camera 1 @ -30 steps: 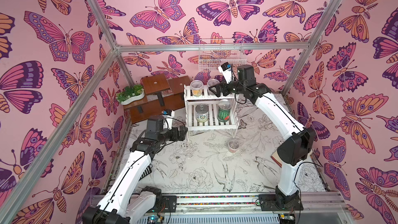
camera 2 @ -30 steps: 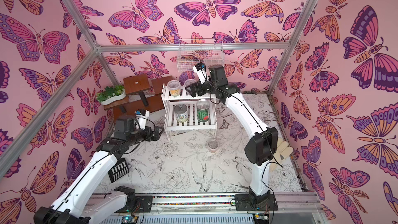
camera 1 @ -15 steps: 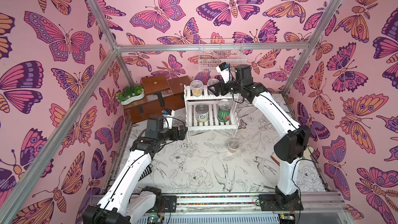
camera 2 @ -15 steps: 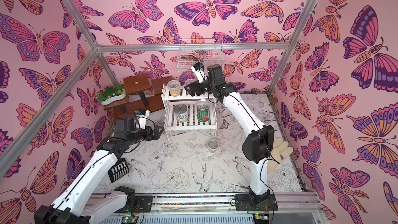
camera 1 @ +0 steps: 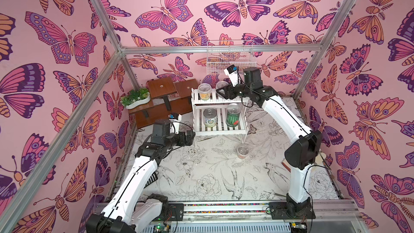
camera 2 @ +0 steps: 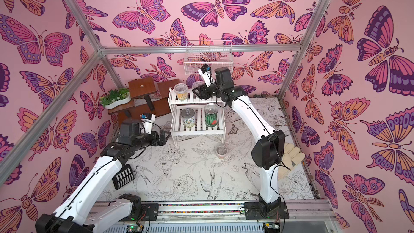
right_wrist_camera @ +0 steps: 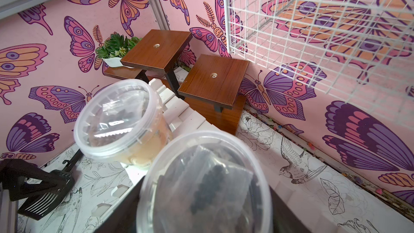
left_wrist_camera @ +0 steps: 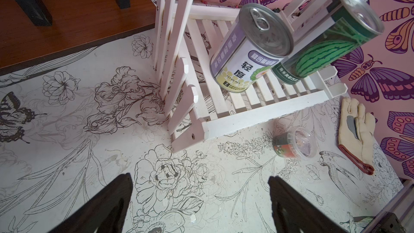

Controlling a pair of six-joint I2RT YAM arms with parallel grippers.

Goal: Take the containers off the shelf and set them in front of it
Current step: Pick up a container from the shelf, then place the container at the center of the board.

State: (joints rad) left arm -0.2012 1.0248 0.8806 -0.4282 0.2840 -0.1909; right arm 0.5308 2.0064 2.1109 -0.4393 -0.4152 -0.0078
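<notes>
Plainly, the right gripper (camera 1: pixel 220 91) stands at the upper tier of the shelf (camera 1: pixel 220 131) with the dark cup (right_wrist_camera: pixel 206 182) between its jaws; whether they press it I cannot tell. The yellow cup (camera 1: pixel 204 90) stands just beside it at 9 o'clock, so a skewed pull could knock it off the tier. A weak pinch on the slick wall could drop the dark cup onto the watermelon can (camera 1: pixel 233 115) or white-green can (camera 1: pixel 210 118) below. The orange-red cup (camera 1: pixel 243 151) sits on the floor at the shelf's 5 o'clock. The left gripper (left_wrist_camera: pixel 199 178) hangs at 8 o'clock, jaws wide.
</notes>
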